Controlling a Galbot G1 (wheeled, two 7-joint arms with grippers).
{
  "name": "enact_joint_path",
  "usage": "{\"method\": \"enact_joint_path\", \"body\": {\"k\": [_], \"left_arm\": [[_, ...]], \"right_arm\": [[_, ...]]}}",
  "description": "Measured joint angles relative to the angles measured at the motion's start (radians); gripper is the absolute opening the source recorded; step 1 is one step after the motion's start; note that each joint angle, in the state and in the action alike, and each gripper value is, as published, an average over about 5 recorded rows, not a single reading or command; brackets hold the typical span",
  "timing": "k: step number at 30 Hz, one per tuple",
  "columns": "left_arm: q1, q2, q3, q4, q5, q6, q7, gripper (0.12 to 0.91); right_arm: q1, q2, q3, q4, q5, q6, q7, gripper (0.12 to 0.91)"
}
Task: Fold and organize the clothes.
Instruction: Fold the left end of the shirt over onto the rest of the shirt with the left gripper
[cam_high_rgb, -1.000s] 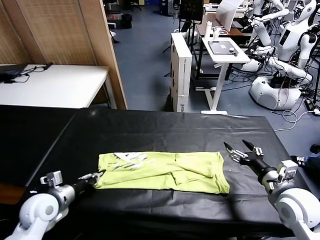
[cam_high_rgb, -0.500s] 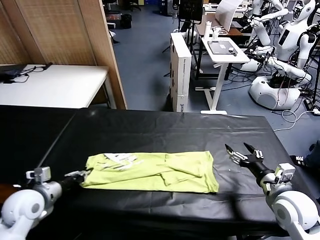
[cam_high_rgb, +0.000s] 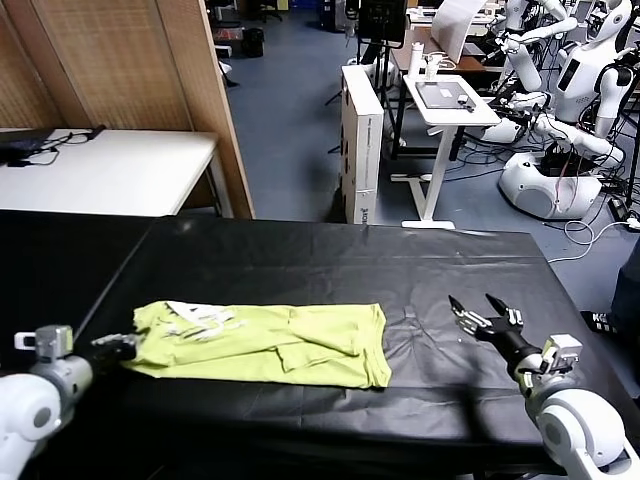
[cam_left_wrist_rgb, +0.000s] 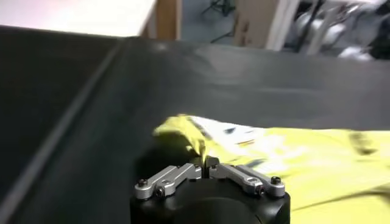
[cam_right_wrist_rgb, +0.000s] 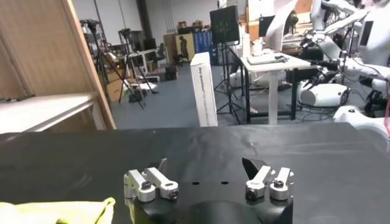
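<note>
The lime yellow-green T-shirt (cam_high_rgb: 262, 342) lies folded into a long band on the black table cover (cam_high_rgb: 330, 260), left of the middle near the front edge. My left gripper (cam_high_rgb: 122, 347) is shut on the shirt's left end; in the left wrist view the fabric (cam_left_wrist_rgb: 292, 158) runs up from between the closed fingers of that gripper (cam_left_wrist_rgb: 205, 163). My right gripper (cam_high_rgb: 480, 313) is open and empty, hovering over bare cover well to the right of the shirt. In the right wrist view it (cam_right_wrist_rgb: 207, 165) shows spread wide, with a corner of the shirt (cam_right_wrist_rgb: 55, 212) off to one side.
The table's front edge lies just below the shirt. A white table (cam_high_rgb: 110, 170) stands at the back left beside a wooden partition (cam_high_rgb: 130, 60). Beyond the table are a tall white box (cam_high_rgb: 362, 140), a white stand (cam_high_rgb: 445, 110) and other robots (cam_high_rgb: 570, 110).
My left gripper has pulled the shirt to the left across the cover, still gripping its end. The right gripper has stayed nearly in place, so the gap between it and the shirt has widened.
</note>
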Motion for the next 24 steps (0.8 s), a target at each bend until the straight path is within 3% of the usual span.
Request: {"method": "enact_joint_path", "body": {"k": [3,8,15,24], "left_arm": [[-0.022,-0.047,0.057,-0.068,-0.024,-0.001,-0.017,0.169],[-0.084,-0.108,0.194,-0.115,-0.016,-0.017,-0.014,0.169],[-0.198,-0.171,0.383,-0.078,-0.048,-0.02,-0.014,0.169],[-0.326,-0.224,0.557,-0.016,-0.065,-0.021,-0.016,0.169]], "right_arm": [[-0.028,0.003,0.015,0.005,-0.012,0.006,0.0,0.907],[-0.087,0.015,0.049,0.022,-0.025,0.01,0.0,0.907],[-0.156,0.032,0.106,0.04,-0.032,0.012,-0.005,0.907],[-0.195,0.052,0.133,0.053,-0.051,0.01,-0.011,0.907]]}}
